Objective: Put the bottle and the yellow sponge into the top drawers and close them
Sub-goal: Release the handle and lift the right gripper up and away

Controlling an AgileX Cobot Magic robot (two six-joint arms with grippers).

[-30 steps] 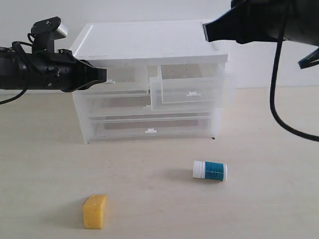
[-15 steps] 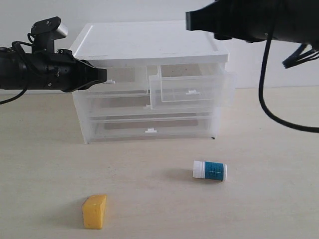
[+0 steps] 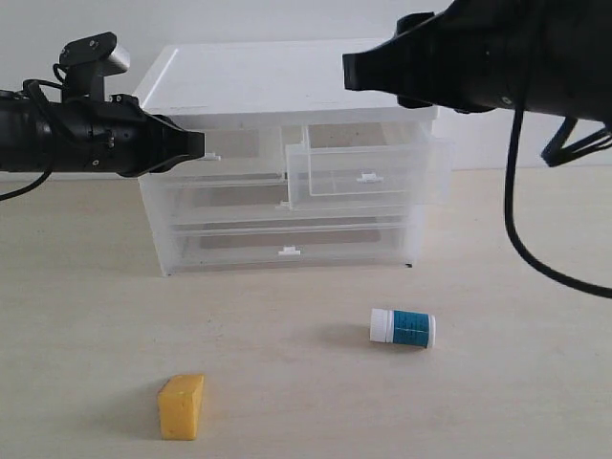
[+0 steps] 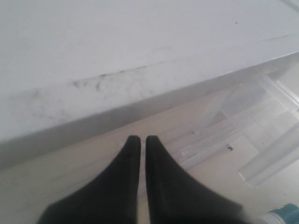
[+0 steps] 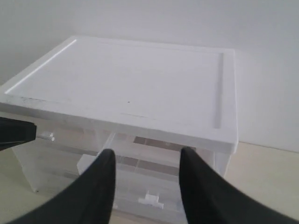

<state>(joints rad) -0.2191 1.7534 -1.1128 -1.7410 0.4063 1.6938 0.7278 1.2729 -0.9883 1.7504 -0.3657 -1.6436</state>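
The bottle [image 3: 403, 327] lies on its side on the table in front of the cabinet, and its edge shows in the left wrist view [image 4: 284, 216]. The yellow sponge [image 3: 181, 406] stands at the front left. The top right drawer [image 3: 368, 164] is pulled out and holds nothing; its tab handle [image 5: 150, 200] faces me. The top left drawer [image 3: 239, 151] sits in the cabinet. My left gripper [image 3: 196, 145] [image 4: 140, 139] is shut and empty, its tips beside that drawer's tab handle [image 5: 46, 136]. My right gripper [image 3: 352, 72] [image 5: 147, 156] hangs open and empty above the cabinet's front.
The white cabinet [image 3: 287, 81] stands at the back of the table against a pale wall, with two full-width drawers [image 3: 287, 247] below the top ones. The right arm's black cable [image 3: 509, 206] hangs at the right.
My right arm has swung left across the cabinet top. The left arm, the bottle and the sponge have not moved.
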